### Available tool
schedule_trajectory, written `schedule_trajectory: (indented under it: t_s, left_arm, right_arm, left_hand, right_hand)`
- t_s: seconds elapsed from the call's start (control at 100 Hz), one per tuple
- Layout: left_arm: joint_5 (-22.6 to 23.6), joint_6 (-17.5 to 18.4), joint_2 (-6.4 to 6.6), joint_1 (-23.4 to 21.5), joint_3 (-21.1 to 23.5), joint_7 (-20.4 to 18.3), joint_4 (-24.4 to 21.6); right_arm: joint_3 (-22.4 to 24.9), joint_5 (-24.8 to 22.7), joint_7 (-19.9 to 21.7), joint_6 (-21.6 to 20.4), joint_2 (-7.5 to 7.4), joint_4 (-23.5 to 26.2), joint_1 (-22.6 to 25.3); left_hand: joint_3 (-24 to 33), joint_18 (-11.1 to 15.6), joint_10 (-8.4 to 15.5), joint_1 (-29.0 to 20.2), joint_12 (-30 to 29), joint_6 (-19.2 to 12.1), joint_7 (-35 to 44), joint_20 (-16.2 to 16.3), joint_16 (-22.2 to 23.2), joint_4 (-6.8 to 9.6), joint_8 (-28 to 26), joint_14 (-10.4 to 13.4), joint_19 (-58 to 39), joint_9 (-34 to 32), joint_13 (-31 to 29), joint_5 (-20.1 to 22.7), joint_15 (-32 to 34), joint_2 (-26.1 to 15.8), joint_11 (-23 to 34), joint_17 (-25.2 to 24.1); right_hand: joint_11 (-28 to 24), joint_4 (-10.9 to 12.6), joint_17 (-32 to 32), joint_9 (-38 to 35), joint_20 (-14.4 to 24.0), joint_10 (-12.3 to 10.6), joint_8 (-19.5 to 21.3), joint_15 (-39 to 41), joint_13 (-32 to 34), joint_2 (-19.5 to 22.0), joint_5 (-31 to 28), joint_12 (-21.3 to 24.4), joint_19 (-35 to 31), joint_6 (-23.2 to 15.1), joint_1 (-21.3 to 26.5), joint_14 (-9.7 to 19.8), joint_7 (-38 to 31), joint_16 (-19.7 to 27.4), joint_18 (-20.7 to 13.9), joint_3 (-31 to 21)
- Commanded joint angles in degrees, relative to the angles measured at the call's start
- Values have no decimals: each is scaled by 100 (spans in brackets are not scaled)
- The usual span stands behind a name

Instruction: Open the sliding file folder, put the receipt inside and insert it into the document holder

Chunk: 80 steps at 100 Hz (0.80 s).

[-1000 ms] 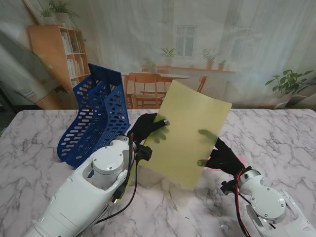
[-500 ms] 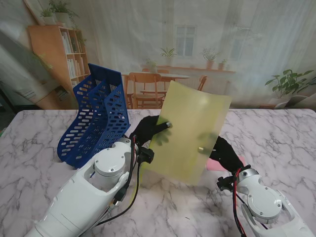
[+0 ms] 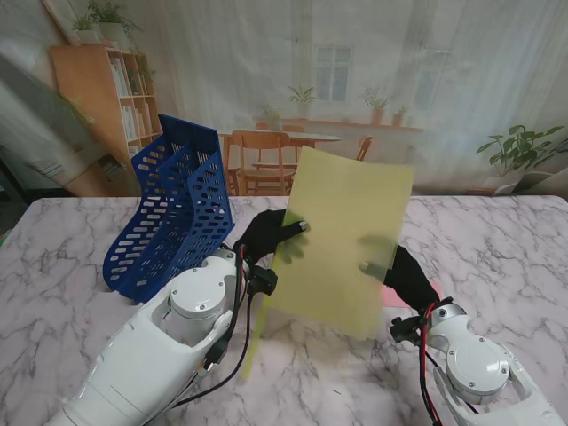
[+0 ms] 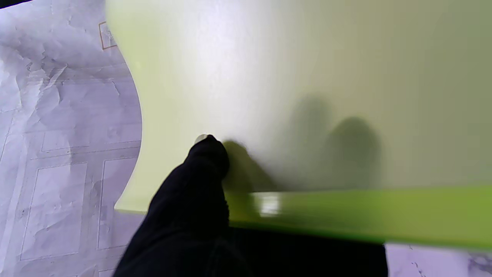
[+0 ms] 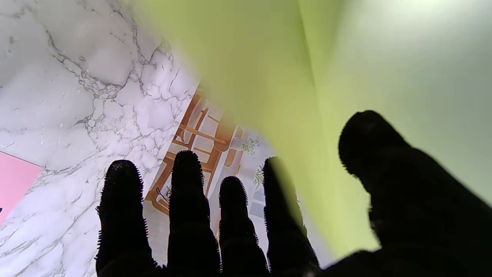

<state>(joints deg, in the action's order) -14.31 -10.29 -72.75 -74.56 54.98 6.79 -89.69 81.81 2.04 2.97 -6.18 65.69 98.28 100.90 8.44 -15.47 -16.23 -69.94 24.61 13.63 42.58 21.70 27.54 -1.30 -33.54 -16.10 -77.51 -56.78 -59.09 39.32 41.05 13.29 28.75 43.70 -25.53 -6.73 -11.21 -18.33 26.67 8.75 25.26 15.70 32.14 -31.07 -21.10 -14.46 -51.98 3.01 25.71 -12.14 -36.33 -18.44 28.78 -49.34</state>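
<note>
The yellow-green file folder (image 3: 342, 244) is being held upright above the tabletop (image 3: 80, 240), right of the blue document holder (image 3: 173, 213). The left hand (image 3: 266, 235) is pinching its left edge; the right hand (image 3: 404, 275) is open at the right edge. Risk: the thin sheet is flexing and may slip or buckle; the pink receipt (image 3: 390, 291) appears to be lying outside
</note>
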Motion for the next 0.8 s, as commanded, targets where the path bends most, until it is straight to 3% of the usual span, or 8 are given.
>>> schedule_trajectory:
  t_s: [0.0, 0.16, 0.27, 0.29, 0.32, 0.37, 0.63, 0.79]
  left_arm:
    - [1, -21, -32, -4, -32, -111, -5]
    - [3, -28, -22, -6, -21, -137, -12]
    - [0, -51, -11, -7, -26, -184, -21]
    - [2, -58, -9, -5, -30, -195, -20]
    - [1, -69, -7, -4, -36, -209, -19]
    - [-12, -97, -8, -1, -45, -223, -14]
    - [-30, -313, -14, -17, -36, -240, 1]
    - [49, -525, 48, -87, 31, -393, -57]
  right_arm:
    - [-25, 22, -12, 97, 40, 63, -13]
    - [-27, 92, -86, 175, 65, 126, -11]
    - [-50, 47, -181, 203, 83, 142, -58]
    - [-55, 37, -202, 208, 87, 141, -73]
    - [-60, 27, -224, 230, 92, 144, -91]
    - [-74, 47, -301, 273, 115, 155, -121]
    - [-187, -266, -656, 465, 176, 131, -286]
    - [-271, -522, -734, 698, 180, 117, -373]
  left_hand:
    - [249, 388, -115, -403, 61, -358, 115, -33, 57, -39, -42, -413, -324, -216, -161, 75, 210, -213, 160, 280]
    - [250, 392, -115, -403, 63, -363, 118, -32, 57, -40, -40, -410, -323, -218, -162, 74, 213, -214, 162, 280]
    - [244, 392, -107, -403, 63, -357, 118, -30, 56, -41, -38, -412, -323, -215, -160, 75, 211, -220, 159, 277]
    - [243, 391, -110, -403, 62, -355, 113, -29, 55, -40, -34, -410, -323, -209, -152, 68, 207, -221, 156, 277]
    - [243, 391, -102, -403, 62, -360, 113, -29, 54, -38, -34, -404, -323, -210, -149, 67, 204, -222, 156, 276]
    - [248, 391, -104, -403, 59, -355, 108, -31, 51, -36, -32, -411, -314, -199, -140, 62, 198, -219, 149, 259]
    - [221, 323, -67, -402, -10, -14, -158, -33, 12, -32, 223, -461, -184, -23, 78, -136, 47, -300, 19, 32]
    - [-147, 247, -99, -402, -190, 317, -663, 26, -64, 31, 644, -503, -6, 173, 286, -399, -174, -332, -133, -162]
  right_hand:
    - [-57, -190, -30, 55, -66, 39, 174, -186, 117, -150, -347, -22, -34, 43, -347, 13, -205, 36, 129, 271]
    - [-126, -139, -130, -111, -101, 154, 322, -109, 219, 1, -767, -42, -128, 194, -299, -16, -153, 30, 123, -108]
    - [-310, -101, -371, -787, -146, 96, 666, 2, 549, 193, -1178, -124, -304, 14, 233, 40, -574, 31, 145, -331]
    - [-356, -244, -423, -1063, -178, 83, 698, 39, 662, 203, -1283, -154, -351, -33, 395, 55, -680, 30, 161, -273]
    - [-397, -557, -534, -1560, -242, 85, 462, 120, 908, 207, -1346, -200, -462, -139, 663, 70, -1074, 17, 181, -112]
    - [-423, -717, -758, -2381, -269, 58, 55, 239, 1339, 201, -1530, -218, -673, -278, 992, 134, -1771, -23, 195, 116]
    - [-1288, -621, -2854, -5385, 86, 71, -362, 1767, 3898, 193, -2499, -315, -2593, -249, 1748, 20, -2420, -723, -299, -62]
    - [-1755, -670, -3749, -6029, -243, -5, -405, 2924, 4241, -129, -2686, -336, -3169, 116, 1777, 68, -2453, -1129, -544, -504]
